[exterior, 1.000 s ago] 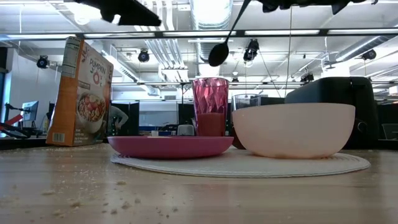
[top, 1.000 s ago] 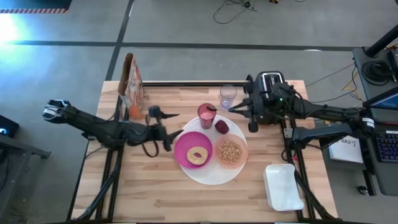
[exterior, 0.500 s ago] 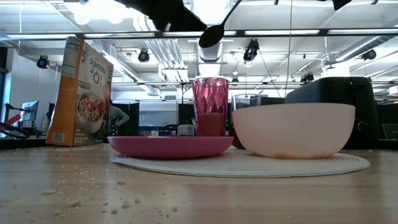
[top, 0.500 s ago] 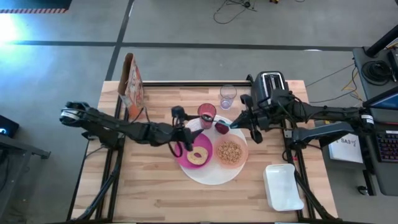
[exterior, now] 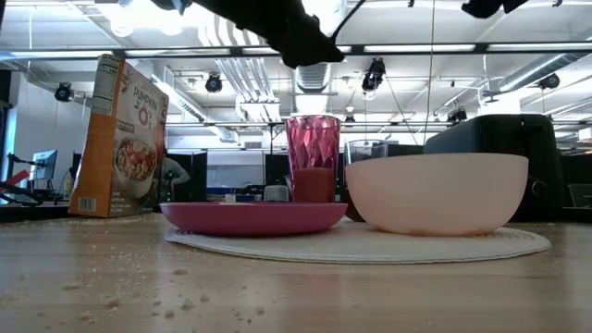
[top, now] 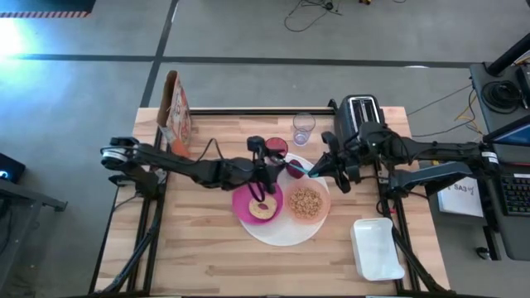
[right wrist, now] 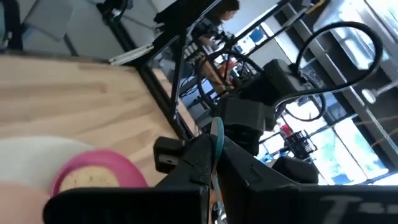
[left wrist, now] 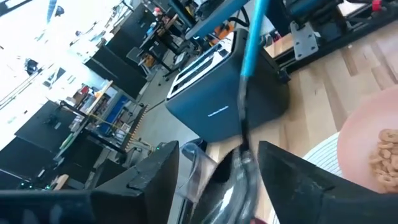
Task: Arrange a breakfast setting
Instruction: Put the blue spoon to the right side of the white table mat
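spoon point(left wrist: 244, 106), handle toward right gripper point(top: 316, 168), bowl at left gripper point(top: 267, 171)

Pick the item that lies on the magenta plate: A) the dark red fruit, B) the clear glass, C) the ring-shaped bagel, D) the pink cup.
C: in the high view the ring-shaped bagel lies on the magenta plate, which sits on the large white plate beside the peach bowl of cereal.

The cereal box point(exterior: 120, 137) at the table's edge reads "PUMPKIN".
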{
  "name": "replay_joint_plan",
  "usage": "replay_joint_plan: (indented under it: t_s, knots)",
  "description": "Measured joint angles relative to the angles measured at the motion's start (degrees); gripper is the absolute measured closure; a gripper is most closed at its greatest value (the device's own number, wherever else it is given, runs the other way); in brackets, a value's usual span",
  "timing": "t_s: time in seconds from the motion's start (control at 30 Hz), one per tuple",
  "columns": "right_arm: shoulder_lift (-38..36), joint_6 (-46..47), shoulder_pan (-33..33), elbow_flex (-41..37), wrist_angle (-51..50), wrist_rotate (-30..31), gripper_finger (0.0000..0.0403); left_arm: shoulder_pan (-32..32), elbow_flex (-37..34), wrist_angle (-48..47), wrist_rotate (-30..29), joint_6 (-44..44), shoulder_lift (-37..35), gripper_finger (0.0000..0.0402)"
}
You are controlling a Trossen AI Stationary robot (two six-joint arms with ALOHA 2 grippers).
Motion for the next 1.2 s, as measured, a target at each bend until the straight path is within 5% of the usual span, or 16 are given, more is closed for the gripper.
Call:
replay_joint_plan:
  t_s: [0.27, 0.7, 1.0, 1.2]
  knots:
    - [-0.69, -8.87, 0.0, 0.0, -4.56, 1.38, 0.0394, -0.02, 1.4, -0.03, 0.0, -0.88, 0.96, 0.0258]
    - [-1.73, -10.1, -0.02, 0.0, -4.75, 1.93, 0.0394, 0.31, 1.67, -0.24, 0.4, -1.08, 0.92, 0.0389]
    - [-1.65, -9.46, -0.02, 0.0, -4.99, 1.52, 0.0394, 0.79, 1.67, 0.02, 0.49, -3.24, 0.92, 0.0381]
    - [-1.65, 2.59, -0.04, 0.07, -4.49, 2.14, 0.0394, 0.76, 1.66, -0.27, 0.69, -2.47, 0.92, 0.0396]
